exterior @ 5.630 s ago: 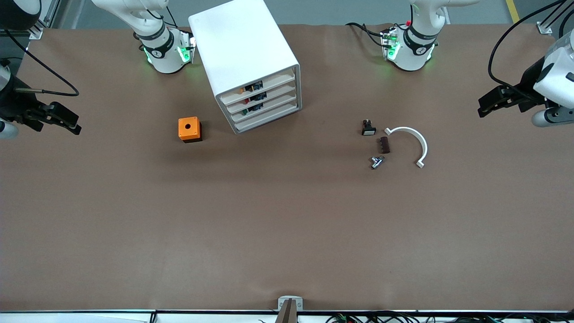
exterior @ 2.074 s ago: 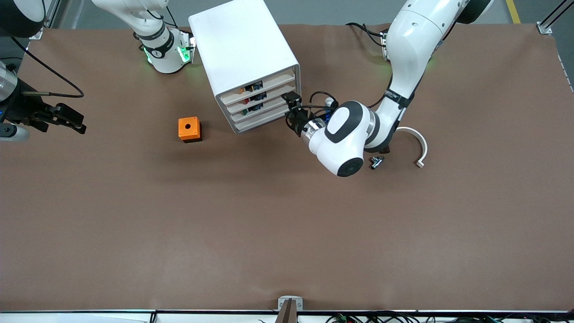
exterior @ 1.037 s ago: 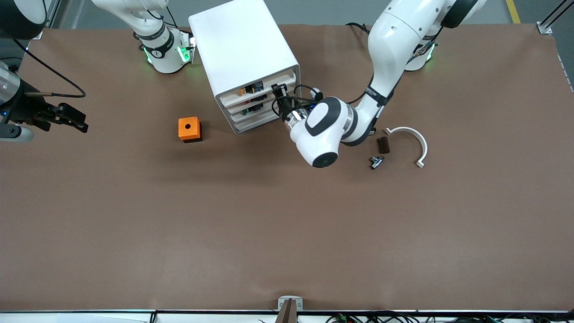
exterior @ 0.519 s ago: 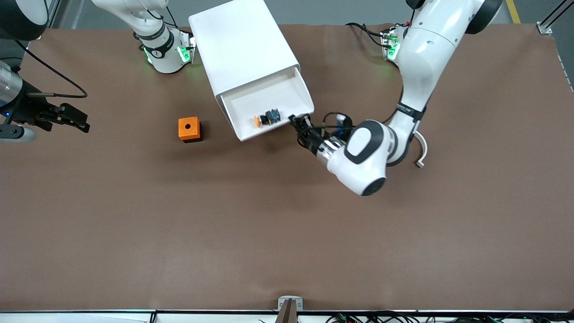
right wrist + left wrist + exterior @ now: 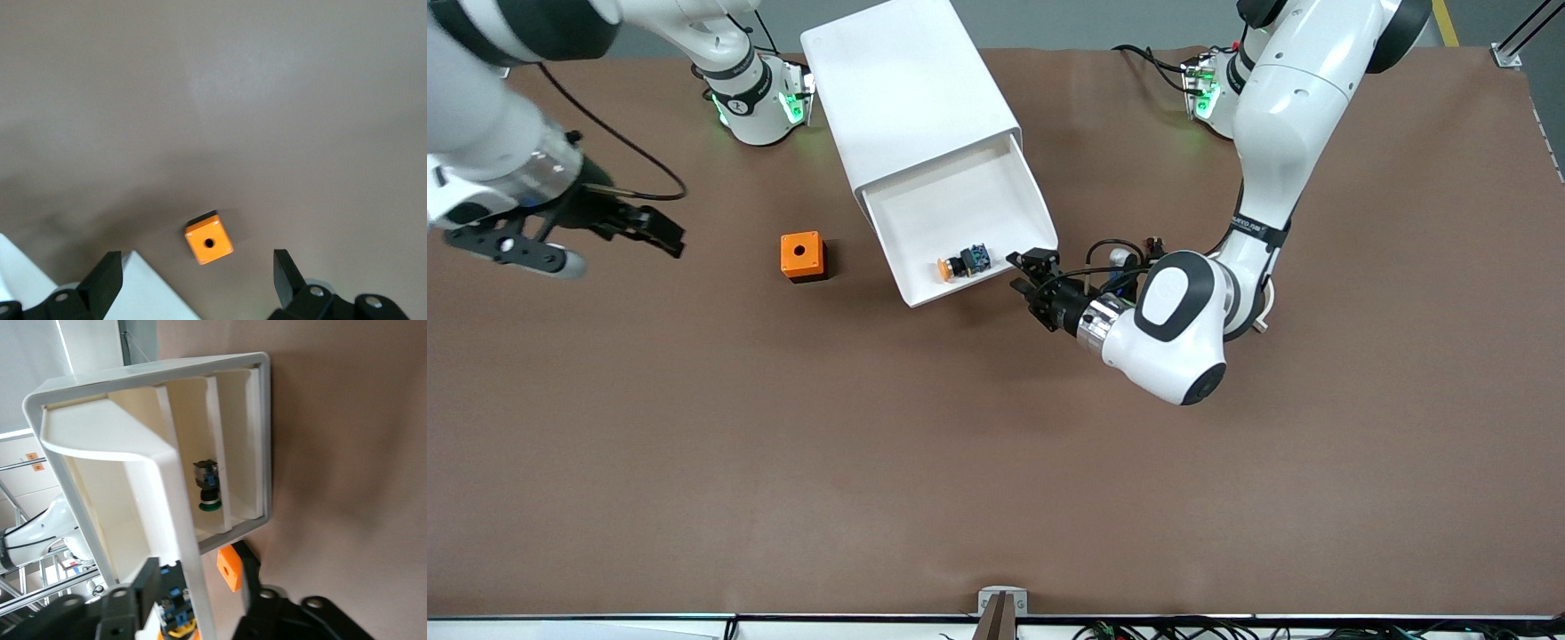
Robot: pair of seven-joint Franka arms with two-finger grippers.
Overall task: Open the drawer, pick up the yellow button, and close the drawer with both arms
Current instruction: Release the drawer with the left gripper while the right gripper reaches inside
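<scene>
The white cabinet [image 5: 911, 98] has its top drawer [image 5: 925, 209] pulled well out. The button [image 5: 963, 262], with orange cap, black body and blue rear, lies in the drawer near its front lip. My left gripper [image 5: 1032, 274] is at the lip's corner toward the left arm's end. In the left wrist view its open fingers [image 5: 143, 587] straddle the lip [image 5: 167, 507] without clamping it, and the button [image 5: 177, 623] shows just inside. My right gripper [image 5: 660, 233] is open and empty over the table toward the right arm's end; it also shows in the right wrist view [image 5: 195, 270].
An orange cube with a round hole [image 5: 801, 256] sits on the table between the right gripper and the cabinet, and shows in the right wrist view [image 5: 209, 244]. A small black switch [image 5: 1154, 242] and the end of a white curved piece [image 5: 1261, 325] lie by the left arm's elbow.
The left gripper went to the cabinet and drew the top drawer out, still farther in the last half second. The right arm swung in over the table toward the orange cube.
</scene>
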